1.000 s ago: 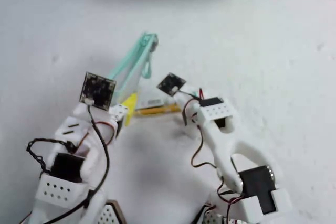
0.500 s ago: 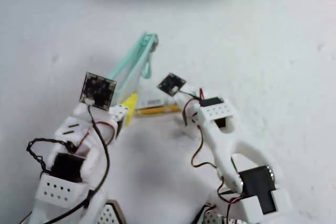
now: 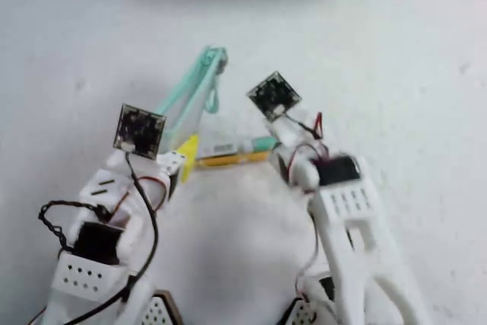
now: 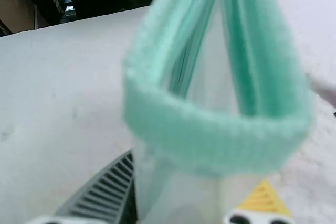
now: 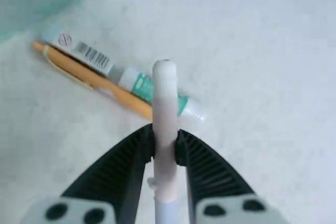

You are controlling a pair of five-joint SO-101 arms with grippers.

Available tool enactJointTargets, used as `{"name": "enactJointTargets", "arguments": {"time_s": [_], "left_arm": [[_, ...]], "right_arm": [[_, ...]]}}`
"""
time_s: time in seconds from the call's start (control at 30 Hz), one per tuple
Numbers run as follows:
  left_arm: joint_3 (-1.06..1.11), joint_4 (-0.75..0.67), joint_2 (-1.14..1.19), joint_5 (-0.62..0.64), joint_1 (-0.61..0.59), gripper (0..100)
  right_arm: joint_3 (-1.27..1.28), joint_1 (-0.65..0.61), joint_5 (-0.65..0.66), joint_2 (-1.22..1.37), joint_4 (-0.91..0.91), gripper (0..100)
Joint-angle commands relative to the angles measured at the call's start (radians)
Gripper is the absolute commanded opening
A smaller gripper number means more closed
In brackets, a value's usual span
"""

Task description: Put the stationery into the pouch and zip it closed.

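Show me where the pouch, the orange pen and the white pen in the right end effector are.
mint-green pouch (image 4: 210,140), left wrist view, on its green fabric edge.
orange pen (image 5: 94,81), right wrist view, on the middle of its barrel.
white pen (image 5: 164,98), right wrist view, on the barrel near its free end.

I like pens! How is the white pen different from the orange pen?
The white pen is pinched in the right gripper; the orange pen lies loose on the table. The white pen is plain white, the orange pen orange. Both are slim sticks, neither yet inside the pouch.
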Motion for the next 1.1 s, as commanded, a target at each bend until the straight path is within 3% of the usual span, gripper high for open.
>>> {"name": "enactJointTargets", "arguments": {"time_s": [0.0, 0.2, 0.33, 0.47, 0.7, 1.07], "left_arm": [[-0.005, 0.012, 0.008, 0.017, 0.021, 21], [-0.005, 0.014, 0.008, 0.015, 0.021, 21], [-0.005, 0.014, 0.008, 0.015, 0.021, 21], [-0.005, 0.014, 0.008, 0.015, 0.021, 21], [-0.005, 0.014, 0.008, 0.015, 0.021, 21], [-0.005, 0.014, 0.008, 0.015, 0.021, 21]], "right_arm": [[-0.077, -0.033, -0.011, -0.295, 0.07, 1.6], [-0.292, -0.127, -0.011, -0.63, 0.182, 1.6], [-0.377, -0.225, -0.011, -0.754, 0.17, 1.6], [-0.379, -0.24, -0.023, -0.789, 0.119, 1.6], [-0.385, -0.239, -0.292, -0.792, 0.024, 1.6], [-0.354, -0.237, -0.422, -0.757, -0.153, 1.6]]}}
